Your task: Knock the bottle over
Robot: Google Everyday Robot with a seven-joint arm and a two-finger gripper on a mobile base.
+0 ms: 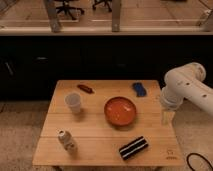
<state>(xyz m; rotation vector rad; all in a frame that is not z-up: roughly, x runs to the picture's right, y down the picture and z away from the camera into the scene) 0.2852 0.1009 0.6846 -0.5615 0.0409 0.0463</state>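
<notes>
bottle (65, 140) stands front-left on table (95, 142), well apart from jaws at right edge, state unclear.

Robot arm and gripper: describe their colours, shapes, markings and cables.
The arm is white, made of thick rounded tubular segments, with a few small dark dots on its casing. The gripper, at the right edge of the light wooden table, is slimmer and pale beige-grey. A black cable loops on the floor nearby; where it connects is not visible.
</notes>
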